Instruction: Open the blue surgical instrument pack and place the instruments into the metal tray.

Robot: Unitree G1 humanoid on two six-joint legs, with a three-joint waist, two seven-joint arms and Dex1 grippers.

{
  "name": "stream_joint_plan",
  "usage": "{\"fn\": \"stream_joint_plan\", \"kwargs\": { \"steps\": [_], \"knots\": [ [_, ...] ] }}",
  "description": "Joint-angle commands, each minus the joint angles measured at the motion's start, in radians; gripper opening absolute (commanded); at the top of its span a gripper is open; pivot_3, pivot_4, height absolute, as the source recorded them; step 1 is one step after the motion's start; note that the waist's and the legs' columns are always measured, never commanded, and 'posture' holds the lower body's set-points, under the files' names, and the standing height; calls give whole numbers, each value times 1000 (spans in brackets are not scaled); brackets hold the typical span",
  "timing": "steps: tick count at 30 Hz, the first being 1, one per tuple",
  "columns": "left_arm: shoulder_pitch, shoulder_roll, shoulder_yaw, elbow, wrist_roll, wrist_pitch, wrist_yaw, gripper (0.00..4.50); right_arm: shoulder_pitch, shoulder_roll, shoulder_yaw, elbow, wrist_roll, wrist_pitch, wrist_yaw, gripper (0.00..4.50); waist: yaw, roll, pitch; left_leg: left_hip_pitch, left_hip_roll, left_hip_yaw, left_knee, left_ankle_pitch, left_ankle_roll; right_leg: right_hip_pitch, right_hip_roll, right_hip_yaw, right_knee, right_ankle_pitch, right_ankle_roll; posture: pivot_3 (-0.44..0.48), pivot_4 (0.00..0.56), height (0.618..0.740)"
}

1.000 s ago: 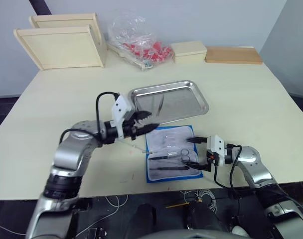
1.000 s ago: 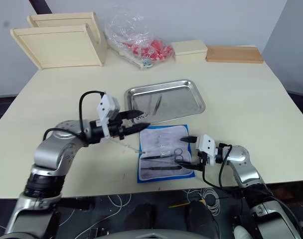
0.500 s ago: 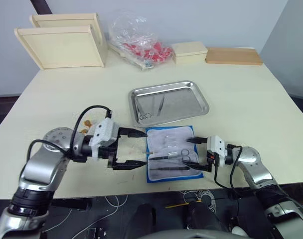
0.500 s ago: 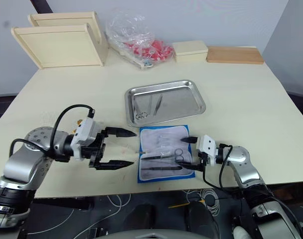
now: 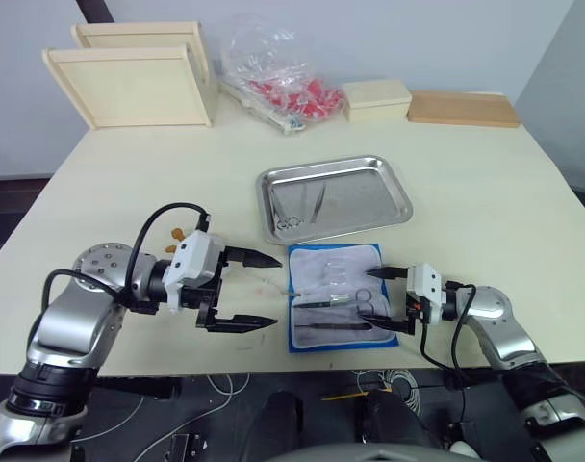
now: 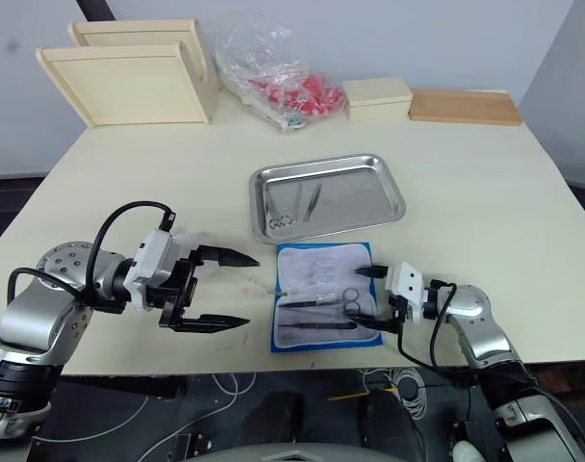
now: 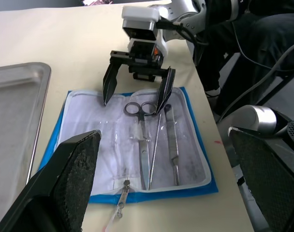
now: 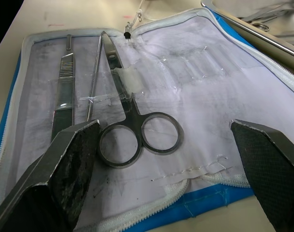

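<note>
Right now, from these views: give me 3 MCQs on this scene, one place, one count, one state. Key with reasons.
1. Where does the metal tray lie relative to the blue surgical instrument pack?
A. Beyond it, farther from the robot
B. On the robot's left of it
C. Under it

2. How many instruments lie in the pack?
A. None
B. Three
C. Six

3. What state is the left gripper in?
A. Shut on scissors
B. Shut on nothing
C. Open

Key:
1 A: in the head views the tray sits past the pack's far edge, toward the wall.
2 B: the left wrist view shows ring-handled scissors, a thin rod-like tool and a flat ridged-handle tool on the pale lining.
3 C: its two black fingers stand wide apart over the bare table, beside the pack, holding nothing.
</note>
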Motion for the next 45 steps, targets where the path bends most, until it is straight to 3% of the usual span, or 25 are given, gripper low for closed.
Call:
{"fn": "stream_joint_plan", "kwargs": {
  "steps": [1, 8, 14, 26, 36, 45],
  "knots": [
    [6, -17, -17, 11, 24, -57, 0, 4480, 44, -41, 1, -2, -27, 53, 6, 4500, 1, 4, 4, -1, 0, 0, 0, 0, 1, 0, 0, 0, 0, 0, 0, 0, 150, 740],
    [21, -68, -63, 24, 58, -110, 20, 4480, 50, -61, -52, -158, 43, 104, -10, 4500, 2, 5, 4, -17, -2, 0, 1, -1, 1, -16, 0, -4, 0, 5, 0, 0, 150, 740],
    [14, -108, -104, 59, 102, -152, 40, 4480, 63, -83, -95, -289, 94, 166, -24, 4500, -1, 7, 7, -18, -3, 1, 0, -1, 1, -17, 1, -4, 0, 5, 0, 0, 150, 740],
    [-25, -217, -225, 165, 206, -230, 92, 4480, 187, -276, -265, -634, 266, 349, 1, 4500, 0, 6, 10, -18, -4, 1, 1, -1, 2, -17, 2, -3, 1, 5, 0, 0, 150, 740],
    [-42, -246, -283, 248, 279, -247, 125, 4480, 216, -418, -453, -787, 471, 503, 31, 4500, 0, 5, 10, -18, -3, 1, 5, 0, 2, -16, 3, -4, 2, 5, 2, 0, 150, 740],
    [-46, -310, -312, 374, 326, -332, 157, 4480, 240, -476, -537, -838, 531, 566, 41, 4500, 4, 6, 10, -18, -3, 2, 7, 0, 2, -14, 3, -5, 2, 6, 2, 0, 150, 740]
  ]
}}
